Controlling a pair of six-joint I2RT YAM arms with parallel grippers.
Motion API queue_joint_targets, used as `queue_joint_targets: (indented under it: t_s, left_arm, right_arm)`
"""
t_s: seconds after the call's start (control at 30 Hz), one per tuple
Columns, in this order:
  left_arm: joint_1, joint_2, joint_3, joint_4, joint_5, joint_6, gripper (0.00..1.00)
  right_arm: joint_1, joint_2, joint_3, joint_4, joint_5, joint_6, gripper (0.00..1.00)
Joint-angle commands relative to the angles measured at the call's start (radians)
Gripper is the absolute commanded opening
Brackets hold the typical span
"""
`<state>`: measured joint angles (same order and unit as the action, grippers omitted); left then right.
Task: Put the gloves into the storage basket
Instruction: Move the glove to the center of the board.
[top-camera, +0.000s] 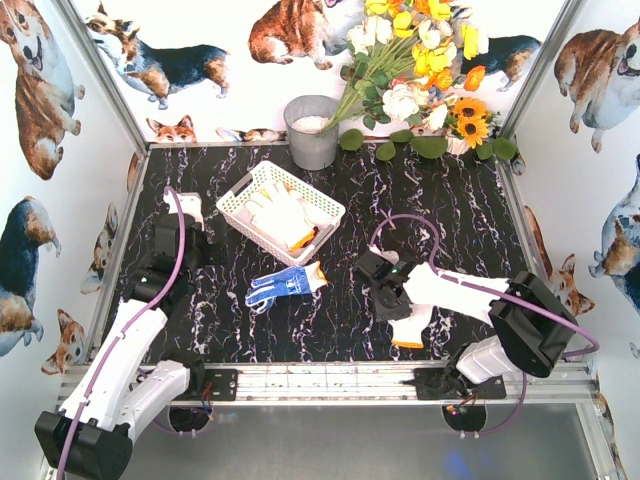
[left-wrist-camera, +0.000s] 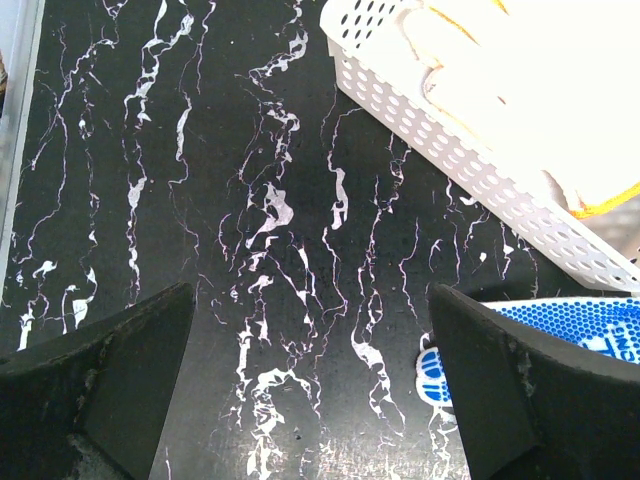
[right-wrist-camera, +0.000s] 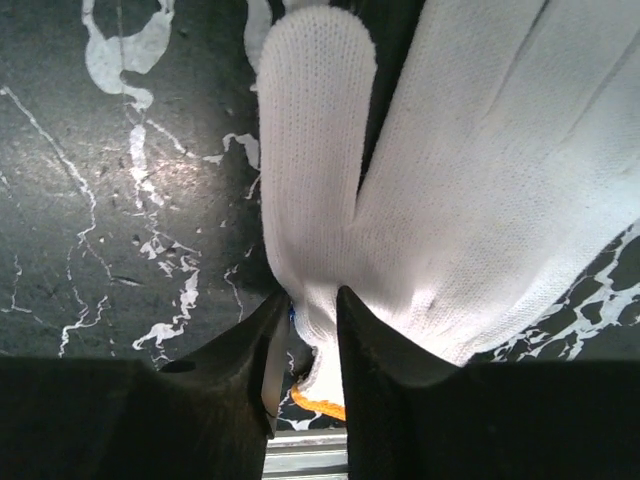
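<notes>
Soft white knit glove (right-wrist-camera: 470, 200) is pinched by the right gripper (right-wrist-camera: 312, 305), lower centre; the left gripper (left-wrist-camera: 312, 330) is spread wide

Black marble-look surface (top-camera: 330, 320) with white veining. Grey metal bucket (top-camera: 312, 133) at the back edge, upright, something white inside. Bouquet (top-camera: 420, 60) of yellow, white and orange flowers just right of it, leaning on the back wall. Corgi-print walls (top-camera: 40, 150) on three sides. Aluminium rail (top-camera: 330, 378) along the near edge.
</notes>
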<state>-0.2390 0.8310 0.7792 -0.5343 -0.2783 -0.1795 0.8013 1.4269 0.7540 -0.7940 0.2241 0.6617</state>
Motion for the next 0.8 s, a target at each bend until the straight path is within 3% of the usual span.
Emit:
queue_joint_targets:
  t_s: [0.0, 0.13, 0.33, 0.77]
  left_arm:
    - [0.003, -0.005, 0.011, 0.016, -0.015, 0.007, 0.96]
    - [0.003, -0.004, 0.011, 0.017, -0.012, 0.007, 0.96]
    - [0.003, -0.008, 0.009, 0.017, -0.011, 0.006, 0.96]
    - [0.003, -0.008, 0.009, 0.017, -0.012, 0.006, 0.96]
  right_arm:
    - [0.007, 0.000, 0.019, 0.006, 0.108, 0.017, 0.21]
    - [0.007, -0.023, 0.008, 0.035, 0.116, 0.008, 0.00]
    - [0.007, -0.060, 0.026, 0.124, 0.063, -0.068, 0.00]
    - [0.023, -0.062, -0.027, 0.402, -0.240, -0.124, 0.00]
